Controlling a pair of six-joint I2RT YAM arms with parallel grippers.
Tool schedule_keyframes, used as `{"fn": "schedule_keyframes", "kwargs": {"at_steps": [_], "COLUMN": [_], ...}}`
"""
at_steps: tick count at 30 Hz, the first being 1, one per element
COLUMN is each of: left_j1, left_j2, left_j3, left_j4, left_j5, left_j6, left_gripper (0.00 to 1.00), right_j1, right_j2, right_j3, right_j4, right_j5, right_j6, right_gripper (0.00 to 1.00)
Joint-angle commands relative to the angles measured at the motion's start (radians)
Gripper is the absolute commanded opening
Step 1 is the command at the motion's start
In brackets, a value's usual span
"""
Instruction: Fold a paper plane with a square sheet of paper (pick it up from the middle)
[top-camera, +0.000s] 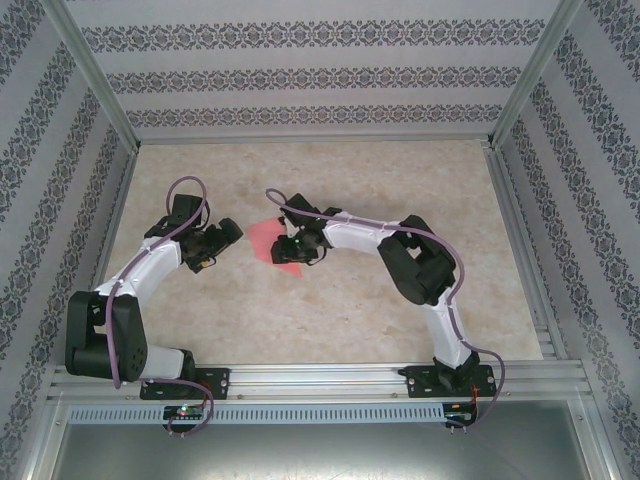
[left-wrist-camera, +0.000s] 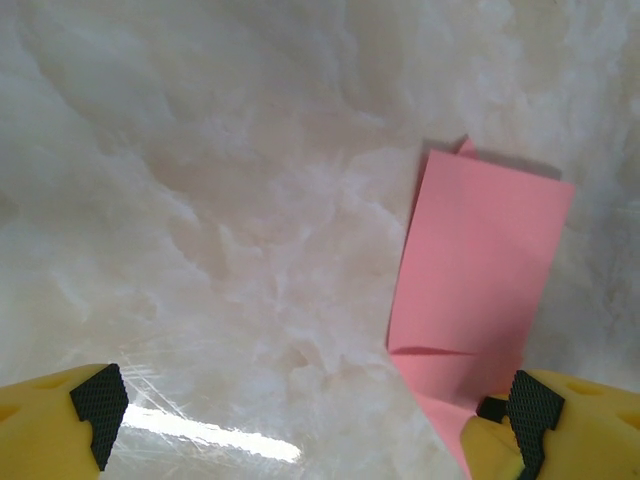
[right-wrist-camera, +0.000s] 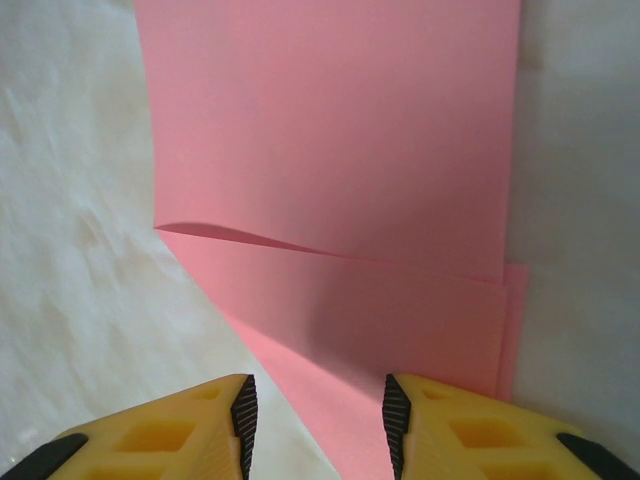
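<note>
Yellow fingers (right-wrist-camera: 160, 435) of the right gripper (right-wrist-camera: 318, 425) fill the bottom of the right wrist view. They stand apart with a moderate gap, and no pinch can be seen. The paper (right-wrist-camera: 340, 130) lies on the table (right-wrist-camera: 70, 250) just ahead of them, and its near corner runs down into the gap beneath the tips. It is folded: an upper layer covers most of it, and that layer's free edge crosses the sheet at a slant, lifted slightly at the left end. A thin strip of the lower layer peeks out along the right side. In the left wrist view the left gripper (left-wrist-camera: 310, 430) has its fingers (left-wrist-camera: 40, 420) spread wide at the two bottom corners, holding nothing. The one on the right hangs over the near corner of the paper (left-wrist-camera: 480, 260); whether it touches cannot be told. The rest of that sheet stretches away over the pale marbled table (left-wrist-camera: 200, 200), with a small flap raised near its near end. From above, the paper (top-camera: 266, 238) lies mid-table (top-camera: 330, 320) between the two arms. The left gripper (top-camera: 226, 235) is just to its left, and the right gripper (top-camera: 292, 248) is over its right edge.
</note>
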Motion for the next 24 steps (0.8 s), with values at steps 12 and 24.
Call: {"fn": "schedule_keyframes", "kwargs": {"at_steps": [12, 24], "left_j1": [-0.037, -0.111], "left_j2": [0.045, 0.090], "left_j3": [-0.040, -0.050], "left_j4": [0.107, 0.177], "left_j5": [0.188, 0.246], "left_j6": [-0.033, -0.101], "left_gripper": [1.00, 1.00], "right_j1": [-0.045, -0.073], "right_j2": [-0.271, -0.187], "right_j3": [-0.251, -0.231], "right_j4": [0.162, 0.196], "right_j5": [0.024, 0.010], "right_j6": [0.108, 0.184], "right_gripper": [0.50, 0.48]}}
